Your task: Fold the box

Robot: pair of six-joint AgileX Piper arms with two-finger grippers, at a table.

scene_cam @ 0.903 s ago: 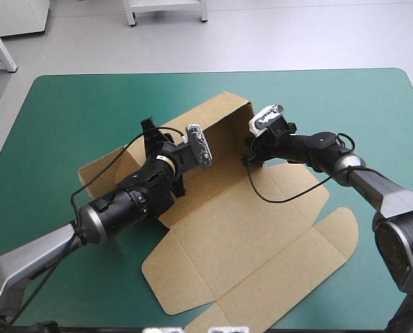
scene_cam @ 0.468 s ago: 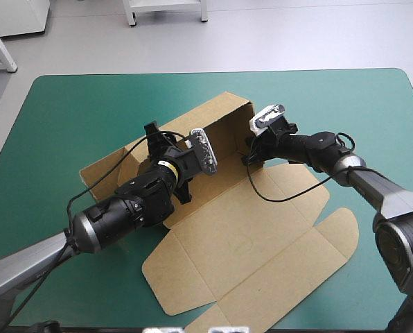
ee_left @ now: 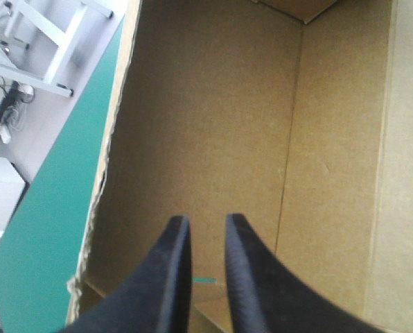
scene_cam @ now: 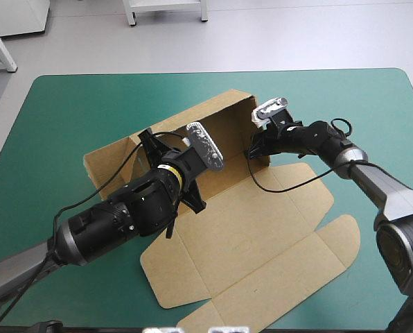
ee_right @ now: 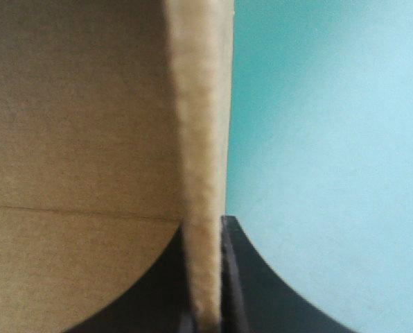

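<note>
Finds the brown box of cut board (scene_cam: pixel 262 236) half-built on the teal-green bench (scene_cam: pixel 345 118). Holds one short end wall (ee_right: pixel 199 139) upright with the right end effector (ee_right: pixel 205 223), clenched on that wall's edge, a black finger on each side. Raises the left end effector (ee_left: pixel 205 223) above the tray, all but clenched, only a slit between its fingers and no board in it; long rear wall (ee_left: pixel 206 118) ahead of it, tray floor beneath. Seems roughly midway: two walls up, none visibly tucked. Cannot tell the opposite end's state behind the left arm. Leaves the broad panels and flaps lying flat behind both end effectors, toward the robot.
</note>
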